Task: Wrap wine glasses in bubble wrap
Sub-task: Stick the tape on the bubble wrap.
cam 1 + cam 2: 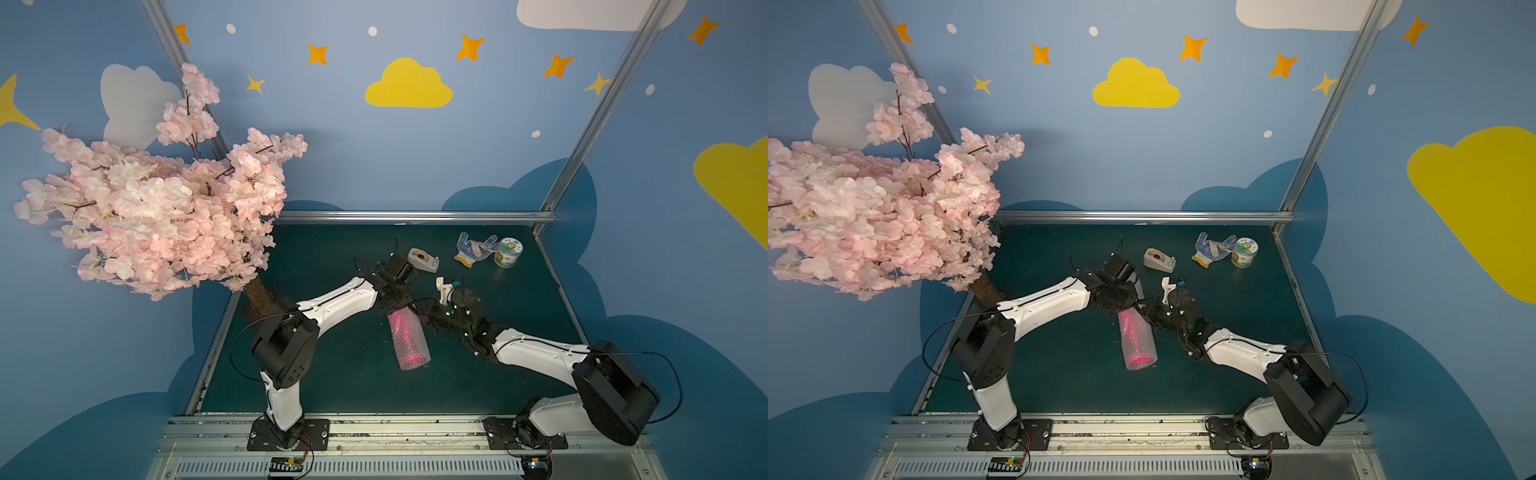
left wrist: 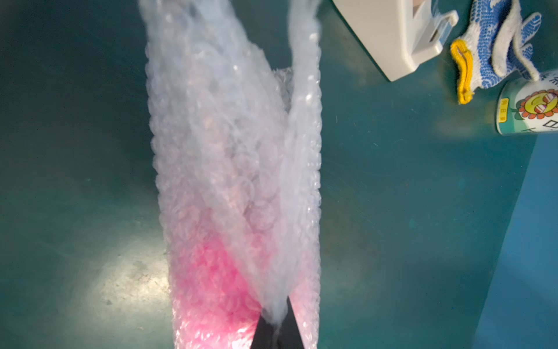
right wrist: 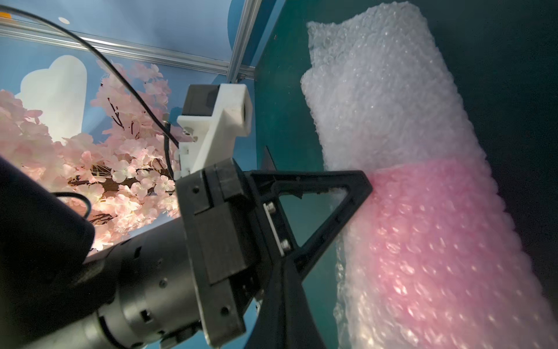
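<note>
The hot-pink goblet (image 1: 412,358) is rolled inside the bubble wrap (image 1: 404,332), forming a tube in the middle of the green surface (image 1: 324,374), with its open end toward the arms' bases. The left tool (image 2: 276,327) is clamped on a gathered fold of the wrap at the tube's far end. The right tool (image 1: 417,309) is closed just beside that end; whether it pinches any wrap I cannot tell. A tape dispenser (image 1: 423,259), a work glove (image 1: 473,247) and a printed can (image 1: 508,252) sit well apart, far right.

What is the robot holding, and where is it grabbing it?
The left gripper pinches a loose flap of the bubble wrap rolled around the pink goblet. The right gripper's hold is unclear.
</note>
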Controlling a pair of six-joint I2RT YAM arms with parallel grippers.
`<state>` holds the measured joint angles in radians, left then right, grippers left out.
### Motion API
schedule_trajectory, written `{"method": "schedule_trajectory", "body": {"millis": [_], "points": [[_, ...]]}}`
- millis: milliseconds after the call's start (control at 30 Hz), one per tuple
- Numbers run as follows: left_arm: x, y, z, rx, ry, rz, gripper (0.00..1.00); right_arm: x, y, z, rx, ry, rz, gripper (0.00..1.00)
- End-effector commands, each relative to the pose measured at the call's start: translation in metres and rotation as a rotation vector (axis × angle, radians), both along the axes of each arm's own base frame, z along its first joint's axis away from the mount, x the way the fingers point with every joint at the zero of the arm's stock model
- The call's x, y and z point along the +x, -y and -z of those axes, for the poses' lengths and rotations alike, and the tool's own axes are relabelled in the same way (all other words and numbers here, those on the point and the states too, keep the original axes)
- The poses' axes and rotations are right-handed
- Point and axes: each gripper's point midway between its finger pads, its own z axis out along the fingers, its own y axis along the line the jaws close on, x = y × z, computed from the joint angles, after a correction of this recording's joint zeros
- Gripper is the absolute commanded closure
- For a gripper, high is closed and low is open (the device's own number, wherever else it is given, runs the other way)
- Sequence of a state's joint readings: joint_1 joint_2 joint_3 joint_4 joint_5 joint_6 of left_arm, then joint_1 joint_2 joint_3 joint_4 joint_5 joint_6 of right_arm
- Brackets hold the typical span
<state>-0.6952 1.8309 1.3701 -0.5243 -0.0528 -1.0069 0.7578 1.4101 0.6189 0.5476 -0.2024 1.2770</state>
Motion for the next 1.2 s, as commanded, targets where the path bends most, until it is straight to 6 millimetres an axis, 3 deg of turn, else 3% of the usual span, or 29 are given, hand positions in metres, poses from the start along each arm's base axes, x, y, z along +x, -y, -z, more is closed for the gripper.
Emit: {"method": "schedule_trajectory", "body": {"millis": [0, 200, 433, 767, 1167], "points": [[-0.015, -0.008, 0.012, 0.038, -0.055, -0.001, 0.98, -0.006, -0.006, 0.013, -0.023, -0.019, -0.025, 1.00], [-0.018, -0.008, 0.011, 0.020, -0.068, -0.018, 0.98, -0.005, -0.004, 0.019, -0.028, -0.022, -0.007, 1.00], [-0.024, -0.014, 0.013, -0.045, -0.093, -0.107, 0.98, -0.013, 0.018, 0.023, -0.033, -0.035, 0.079, 1.00], [-0.035, -0.012, 0.017, -0.028, -0.122, -0.165, 0.98, -0.018, 0.020, 0.005, -0.005, 0.004, 0.110, 1.00], [-0.038, -0.011, 0.021, -0.049, -0.142, -0.201, 0.98, -0.018, 0.015, 0.015, -0.002, -0.038, 0.137, 1.00]]}}
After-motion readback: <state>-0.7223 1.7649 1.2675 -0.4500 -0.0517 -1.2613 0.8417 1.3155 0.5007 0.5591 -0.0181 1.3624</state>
